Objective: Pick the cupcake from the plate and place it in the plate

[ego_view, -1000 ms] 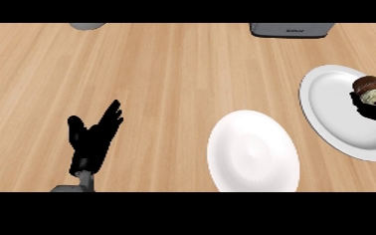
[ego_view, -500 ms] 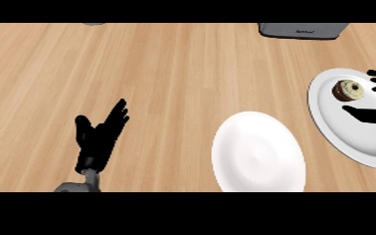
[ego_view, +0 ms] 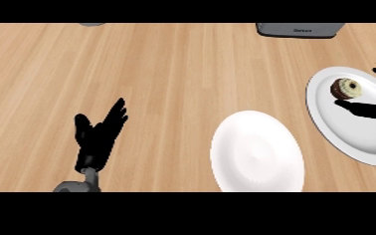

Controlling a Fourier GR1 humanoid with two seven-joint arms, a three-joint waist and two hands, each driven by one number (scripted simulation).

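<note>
Matt wood-grain counter (ego_view: pixel 169 69) — smooth, faintly glossy white middle plate (ego_view: pixel 257 152) and right plate (ego_view: pixel 345 135) — matt black left hand (ego_view: pixel 99 135)

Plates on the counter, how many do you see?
2. A bare plate sits bottom centre; a second plate at the right edge, partly cut off, holds the cupcake.

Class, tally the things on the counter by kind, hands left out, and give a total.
Plates: 2, the near plate and the right plate
Cupcake: 1
Grey objects: 2, right grey object, left grey object
Total: 5
</note>
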